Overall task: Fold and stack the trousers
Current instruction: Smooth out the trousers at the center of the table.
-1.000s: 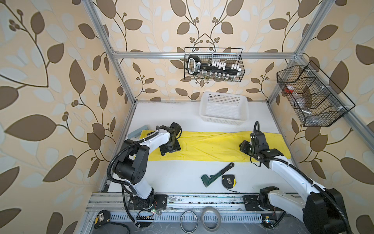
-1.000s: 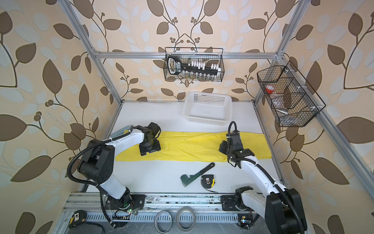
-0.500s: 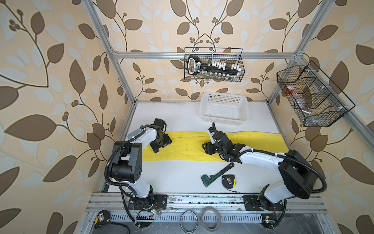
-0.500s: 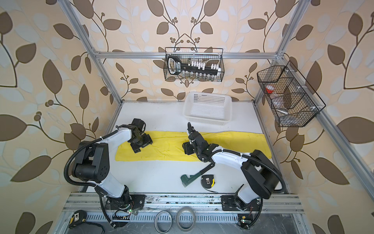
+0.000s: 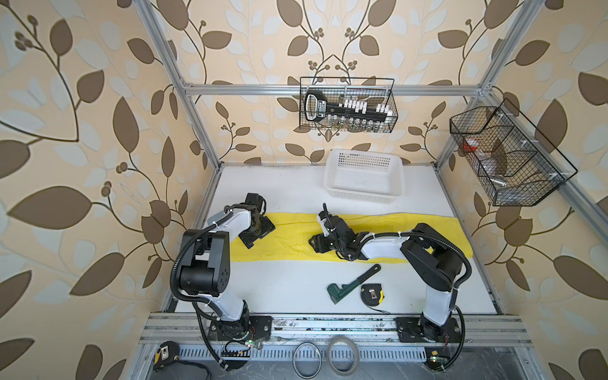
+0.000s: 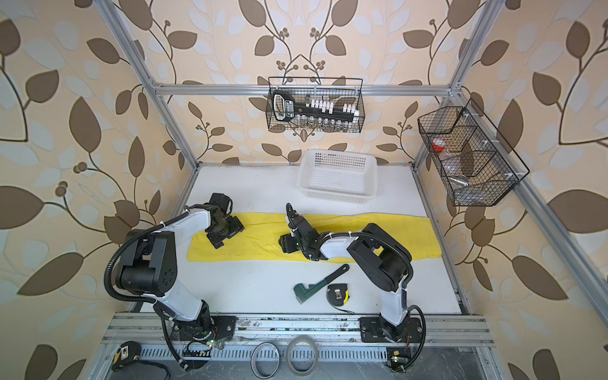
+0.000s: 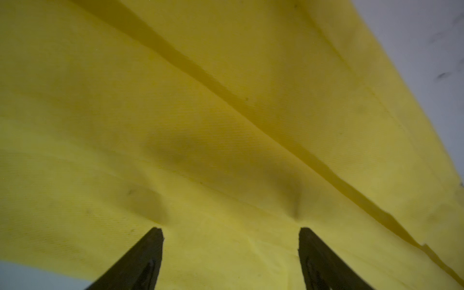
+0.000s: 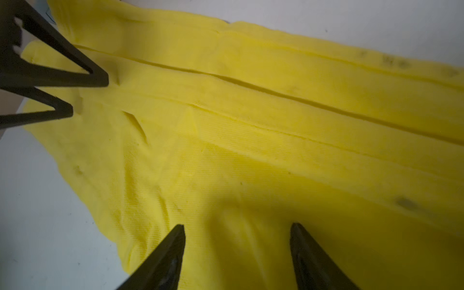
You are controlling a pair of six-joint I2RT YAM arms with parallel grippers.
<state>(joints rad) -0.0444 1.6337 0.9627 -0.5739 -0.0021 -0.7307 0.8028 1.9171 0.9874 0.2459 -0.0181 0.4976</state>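
Two grippers have moved along the trousers (image 5: 394, 222) in the last second, while the cloth lies as it did. It is a long yellow strip flat across the table (image 5: 279, 289), between the white perforated basket (image 5: 362, 194) behind it and the pipe wrench (image 5: 353, 284) and tape measure (image 5: 371, 294) in front. In both top views the right gripper (image 5: 316, 245) has swung from the strip's right end to its middle. The left gripper (image 5: 256, 233) has edged toward the left end, so the two now stand near each other over the left half.

The left wrist view shows the left gripper (image 7: 231, 231) with its jaws apart. Both fingertips (image 7: 154, 241) hover just above the fabric, with a shadow beside each tip, and nothing is pinched between them.

In the right wrist view the right gripper (image 8: 237, 226) also has its jaws apart and empty, low over the cloth; whether the tips touch it I cannot tell. Layered edges run lengthwise there, and the left gripper's spread fingers hover just over the far end.

Judging by this, the legs already lie one on the other. Both arms look set for the crosswise fold, which has not started, and the stacking is also still to do.
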